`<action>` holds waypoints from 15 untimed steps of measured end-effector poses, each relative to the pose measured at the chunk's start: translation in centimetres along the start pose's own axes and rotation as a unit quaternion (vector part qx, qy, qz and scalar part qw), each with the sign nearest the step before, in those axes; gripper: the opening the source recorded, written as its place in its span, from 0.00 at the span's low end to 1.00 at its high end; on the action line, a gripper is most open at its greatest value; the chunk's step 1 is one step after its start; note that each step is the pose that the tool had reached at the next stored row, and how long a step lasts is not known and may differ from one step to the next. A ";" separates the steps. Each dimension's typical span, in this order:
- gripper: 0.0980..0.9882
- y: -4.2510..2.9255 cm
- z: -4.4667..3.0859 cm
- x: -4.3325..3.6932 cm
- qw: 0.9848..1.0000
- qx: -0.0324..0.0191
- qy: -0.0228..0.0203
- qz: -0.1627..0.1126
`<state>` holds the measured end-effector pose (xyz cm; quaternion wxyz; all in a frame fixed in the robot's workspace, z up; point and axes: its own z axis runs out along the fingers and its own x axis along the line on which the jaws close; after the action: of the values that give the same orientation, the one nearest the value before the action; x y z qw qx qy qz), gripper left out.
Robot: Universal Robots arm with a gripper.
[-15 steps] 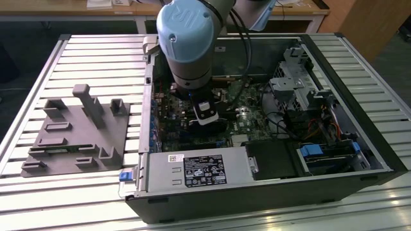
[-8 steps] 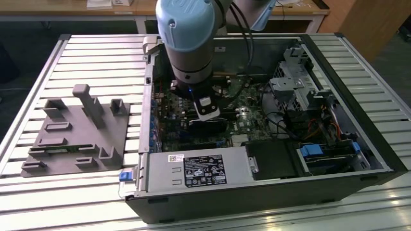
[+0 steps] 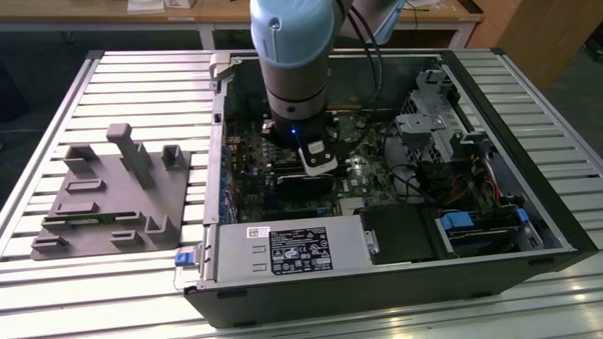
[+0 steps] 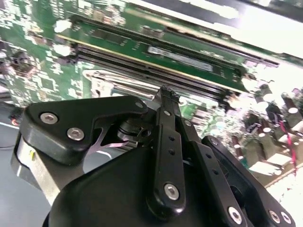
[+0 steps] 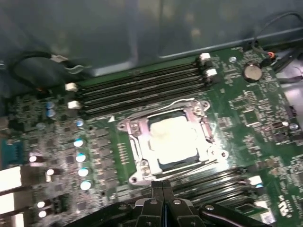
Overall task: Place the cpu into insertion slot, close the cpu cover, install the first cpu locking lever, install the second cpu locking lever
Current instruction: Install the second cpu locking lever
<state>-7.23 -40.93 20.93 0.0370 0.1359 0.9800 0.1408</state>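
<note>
In the first wrist view the cpu (image 5: 171, 138), a pale silver square, lies in the insertion slot (image 5: 208, 135) at the middle of the green motherboard. The cpu cover (image 5: 141, 142), a silvery frame, lies flat around it. Thin metal levers (image 5: 189, 169) run along two sides of the socket; whether they are latched I cannot tell. My gripper (image 5: 162, 190) hovers just off one side of the socket, its two black fingers pressed together with nothing between them. In the second wrist view the fingertips (image 4: 165, 94) sit over a silvery edge of the socket (image 4: 118, 86). In the exterior view the gripper (image 3: 317, 161) reaches down into the open computer case.
Rows of long memory slots (image 5: 142, 82) flank the socket on both sides. The case walls (image 3: 219, 141), a drive cage (image 3: 428, 120) and loose cables (image 3: 471, 187) stand around the board. A grey fixture plate (image 3: 113, 198) lies on the slatted table at the exterior view's left.
</note>
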 end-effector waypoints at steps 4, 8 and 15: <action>0.01 0.52 0.18 -0.61 1.000 0.005 -0.001 -0.001; 0.01 1.18 0.38 -1.07 1.000 0.012 -0.003 -0.001; 0.01 3.16 0.98 -0.98 1.000 0.030 -0.007 -0.003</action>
<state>-5.37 -38.03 20.92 0.0407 0.1347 0.9838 0.1106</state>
